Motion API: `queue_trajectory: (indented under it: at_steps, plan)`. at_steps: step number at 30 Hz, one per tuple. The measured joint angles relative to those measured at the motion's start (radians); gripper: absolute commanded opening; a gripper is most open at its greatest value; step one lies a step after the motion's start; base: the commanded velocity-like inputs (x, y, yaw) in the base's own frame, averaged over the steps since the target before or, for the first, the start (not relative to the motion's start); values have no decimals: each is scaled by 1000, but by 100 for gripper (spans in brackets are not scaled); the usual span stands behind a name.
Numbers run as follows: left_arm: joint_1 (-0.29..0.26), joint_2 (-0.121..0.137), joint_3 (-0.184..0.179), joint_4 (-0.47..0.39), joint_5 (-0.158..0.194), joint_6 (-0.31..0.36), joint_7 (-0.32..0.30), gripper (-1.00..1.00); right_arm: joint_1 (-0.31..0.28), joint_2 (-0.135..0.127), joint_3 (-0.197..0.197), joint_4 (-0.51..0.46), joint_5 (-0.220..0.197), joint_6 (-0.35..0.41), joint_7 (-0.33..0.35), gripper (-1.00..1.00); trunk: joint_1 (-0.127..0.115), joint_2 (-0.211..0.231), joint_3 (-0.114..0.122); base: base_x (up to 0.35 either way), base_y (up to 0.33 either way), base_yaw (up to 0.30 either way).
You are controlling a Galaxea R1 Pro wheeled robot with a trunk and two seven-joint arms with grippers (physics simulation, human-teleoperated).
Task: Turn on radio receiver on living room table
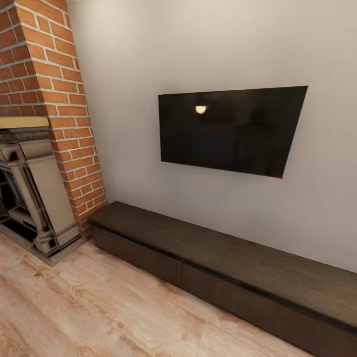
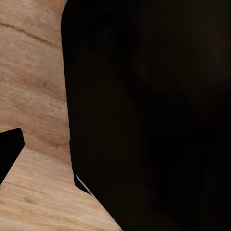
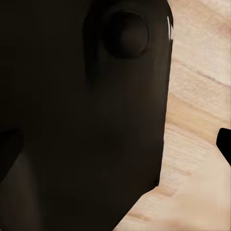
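Observation:
The radio receiver and the low coffee table are out of view. In the head view I face a beige wall of the living room with light wood floor (image 1: pixel 74 307) below it. In the left wrist view a large black robot part (image 2: pixel 154 115) hangs close over the wood floor (image 2: pixel 33 86), and a small black tip (image 2: pixel 9 154) pokes in at the edge. The right wrist view has a similar dark body part (image 3: pixel 82 120) with a round knob (image 3: pixel 127 36) and another black tip (image 3: pixel 224 144). Neither pair of fingers can be made out as open or shut.
A black wall-mounted TV (image 1: pixel 230 130) hangs above a long dark wood wall bench (image 1: pixel 223 267). A red brick chimney column (image 1: pixel 54 99) and a grey stone fireplace (image 1: pixel 29 188) stand to the left. Wood floor stretches in front of the bench.

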Motion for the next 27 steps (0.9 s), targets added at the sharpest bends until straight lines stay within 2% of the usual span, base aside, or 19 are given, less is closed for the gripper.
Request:
queue_trajectory:
  at_steps: [11,17,23,27]
  plan:
    - [51,-56,0,-3,2,-6,-5,100,-55,54,0,1,2,2,1,100,0,0,0,0,0,0]
    - [52,-90,0,-3,3,-6,-5,100,-89,54,0,1,2,2,2,100,0,0,0,0,0,0]
    - [52,-92,0,-3,3,-13,-3,100,-96,54,0,1,1,-8,1,100,0,0,0,0,0,0]
    - [52,-95,-1,-9,3,-36,-1,100,-97,31,2,-19,5,-30,0,100,0,0,0,0,0,0]
